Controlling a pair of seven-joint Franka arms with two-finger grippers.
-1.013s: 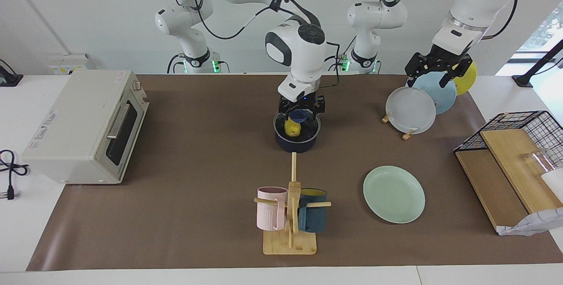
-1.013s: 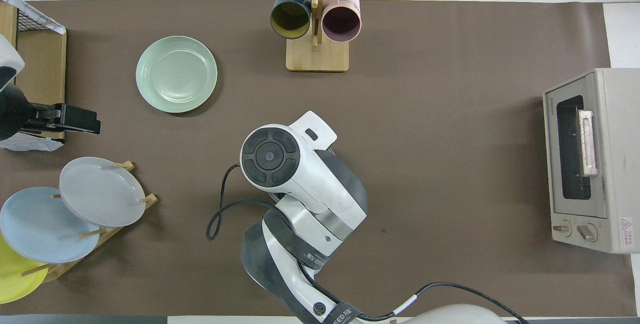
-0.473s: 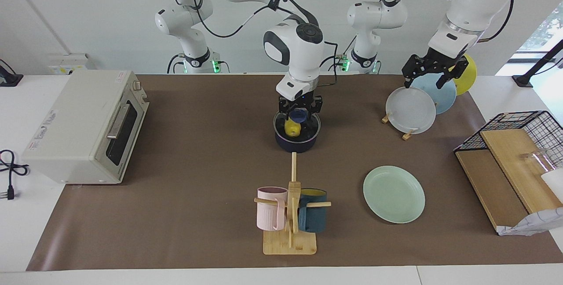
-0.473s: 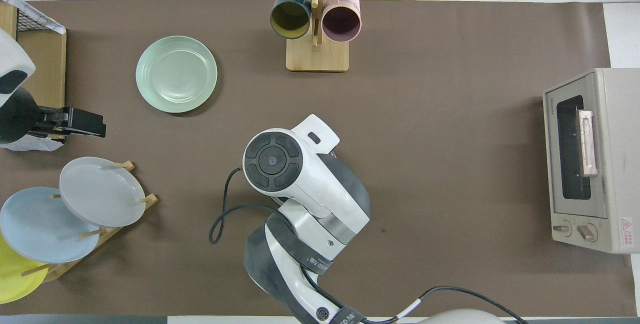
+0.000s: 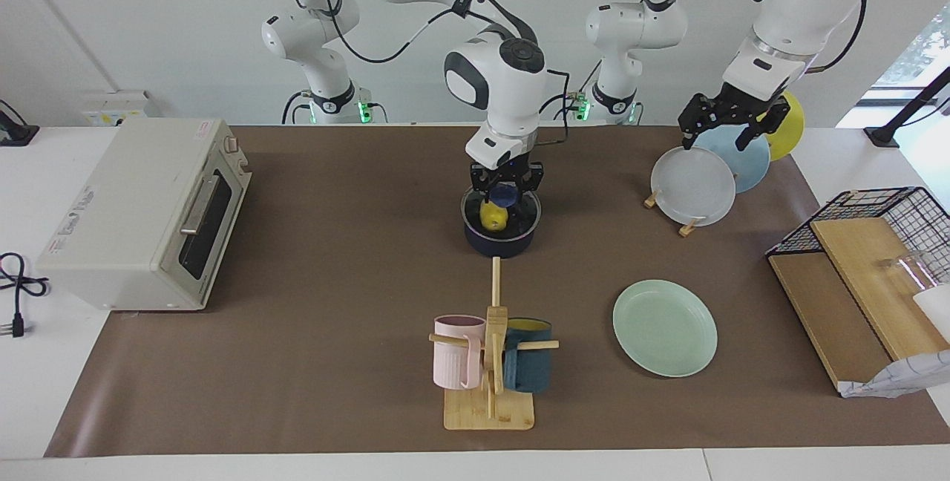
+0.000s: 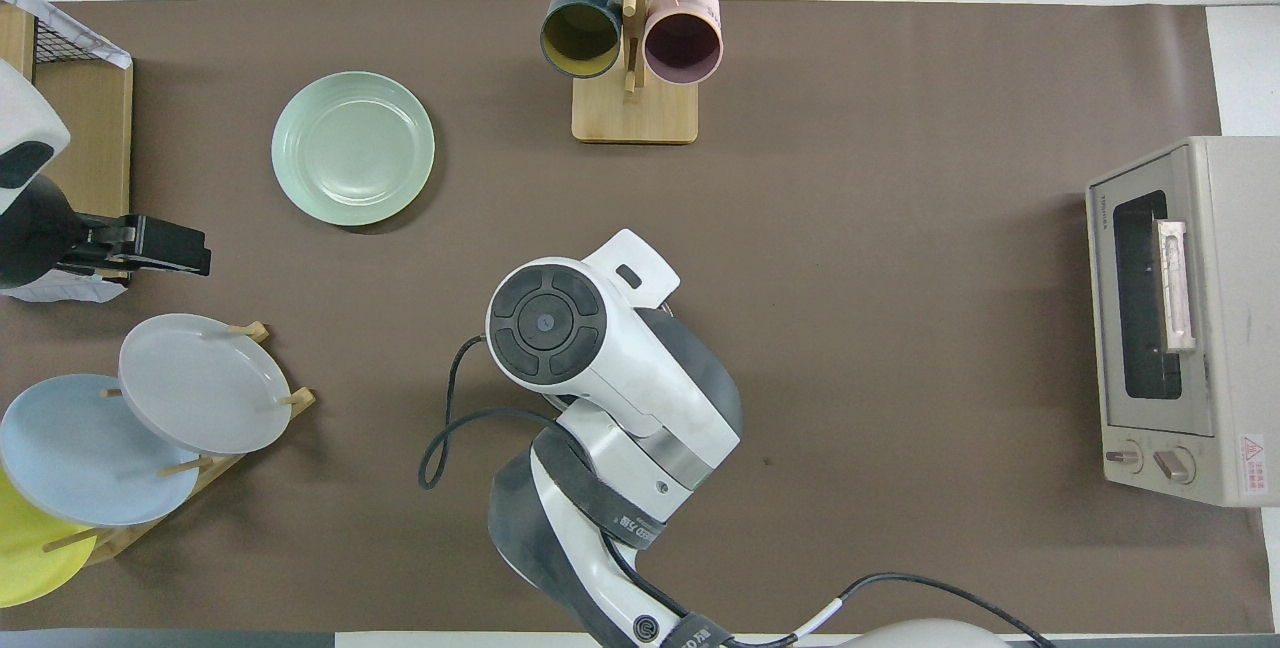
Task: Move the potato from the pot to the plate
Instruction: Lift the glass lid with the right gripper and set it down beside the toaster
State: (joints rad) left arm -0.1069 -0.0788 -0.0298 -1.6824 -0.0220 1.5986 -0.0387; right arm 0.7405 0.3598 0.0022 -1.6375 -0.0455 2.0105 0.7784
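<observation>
Potato point(image 5: 493, 217): in pot point(image 5: 502, 242), right gripper point(image 5: 506, 191) just above, grip not discernible; left gripper point(image 5: 726, 125) waits spread, empty, over plate rack point(image 5: 686, 227); mint plate point(image 5: 665, 327) bare—transfer pending.

A plain white wall point(image 5: 148, 36) backs the brown-covered table point(image 5: 334, 280); perhaps a window point(image 5: 916, 50) at one edge.

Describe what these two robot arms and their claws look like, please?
Both arms are glossy white with rounded joints and dark grey bands; black cables run along them. Each ends in a black two-fingered claw: the right gripper and the left gripper. A round dark cap tops the right arm's wrist.
</observation>
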